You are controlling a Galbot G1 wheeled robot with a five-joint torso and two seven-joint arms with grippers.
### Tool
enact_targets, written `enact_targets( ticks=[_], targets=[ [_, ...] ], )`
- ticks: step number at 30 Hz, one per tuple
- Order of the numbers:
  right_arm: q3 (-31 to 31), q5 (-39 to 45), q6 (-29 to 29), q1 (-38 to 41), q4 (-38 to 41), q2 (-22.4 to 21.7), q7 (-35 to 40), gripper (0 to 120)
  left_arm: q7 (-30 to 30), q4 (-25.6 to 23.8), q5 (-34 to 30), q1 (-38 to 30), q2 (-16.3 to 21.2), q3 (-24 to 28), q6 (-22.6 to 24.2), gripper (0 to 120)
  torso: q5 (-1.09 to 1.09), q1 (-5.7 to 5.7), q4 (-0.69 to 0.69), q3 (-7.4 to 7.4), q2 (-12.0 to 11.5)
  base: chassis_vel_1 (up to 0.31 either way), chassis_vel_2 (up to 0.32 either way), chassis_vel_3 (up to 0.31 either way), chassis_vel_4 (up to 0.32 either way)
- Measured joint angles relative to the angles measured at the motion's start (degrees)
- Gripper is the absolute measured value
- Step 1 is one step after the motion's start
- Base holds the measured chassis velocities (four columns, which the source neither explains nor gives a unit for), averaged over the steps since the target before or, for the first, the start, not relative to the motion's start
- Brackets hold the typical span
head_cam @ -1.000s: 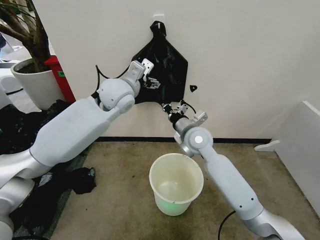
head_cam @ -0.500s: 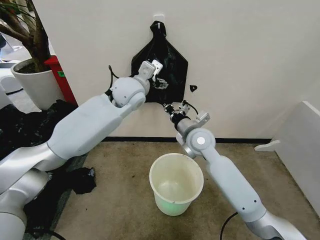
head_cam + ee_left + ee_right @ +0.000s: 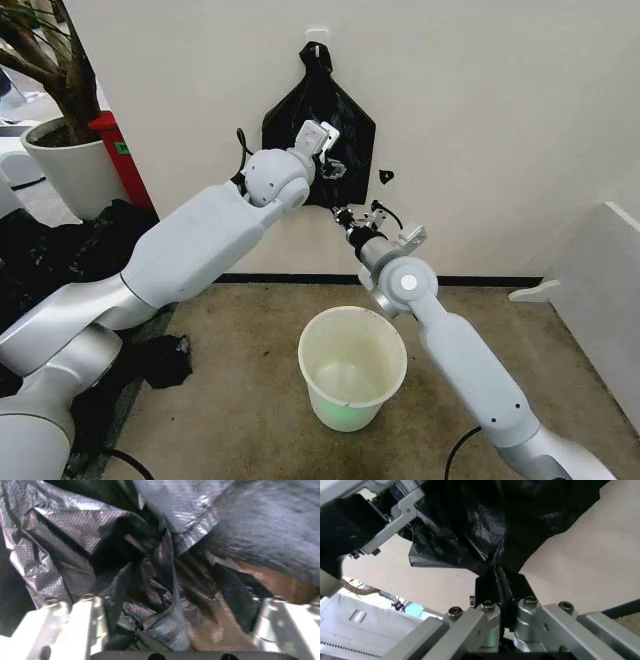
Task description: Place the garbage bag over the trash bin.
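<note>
Head view: the garbage bag [image 3: 330, 110] is hanging flat against the white wall from a hook at its knotted top, well above the floor. My left gripper [image 3: 328, 158] is reaching up and pressing into the bag's middle, and my right gripper [image 3: 345, 215] is sitting at the bag's lower edge, just below the left one. The trash bin [image 3: 352, 366] is standing upright on the carpeted floor in front of the wall, below both arms and well apart from the bag; a large white plant pot [image 3: 70, 165] is standing at the far left. Left wrist view: my left jaws are standing wide, one finger [image 3: 80, 624] at each side, and crumpled folds of the garbage bag [image 3: 165, 573] are lying between them; I cannot tell whether either finger is touching the plastic. Right wrist view: my right gripper [image 3: 501, 592] is showing its jaws closed tight on a thin pinch of the garbage bag [image 3: 495, 525], which is fanning out from the pinch toward the wall, with part of my left gripper [image 3: 385, 513] beside it.
</note>
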Motion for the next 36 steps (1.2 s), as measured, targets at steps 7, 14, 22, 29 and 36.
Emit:
enact_targets(
  ticks=[7,14,22,29,36],
  targets=[
    [0.2,0.0,0.0,0.0,0.3,-0.5,-0.1,0,-0.8,1.3,0.0,-0.2,-0.3,0.0,0.1,41,0.0,0.0,-0.01,0.0,0.0,0.0,0.0,0.0,0.0],
    [0.5,0.0,0.0,-0.3,0.8,-1.3,-0.1,0,-2.4,1.7,-1.1,-0.3,-0.7,-0.2,0.1,11,0.0,0.0,0.0,0.0,0.0,0.0,0.0,0.0,0.0],
    [1.0,-0.2,0.0,-0.8,1.1,-1.7,-0.1,0,-6.4,0.2,-3.9,-0.4,-0.9,-1.8,0.1,0,0.0,0.0,0.0,0.0,0.0,0.0,0.0,0.0,0.0],
    [1.5,-1.0,-0.3,-1.5,1.5,-1.7,-0.4,0,-10.7,-3.3,-8.3,-0.1,0.4,-4.6,-0.3,0,-0.01,0.0,0.0,0.0,0.0,0.0,0.0,0.0,0.0],
    [1.7,-6.0,-1.8,-2.4,2.0,-2.2,-3.2,0,-12.8,-6.0,-11.3,0.8,2.6,-6.2,-2.6,0,-0.01,0.0,0.01,0.0,0.0,0.0,0.0,0.0,0.0]
  ],
)
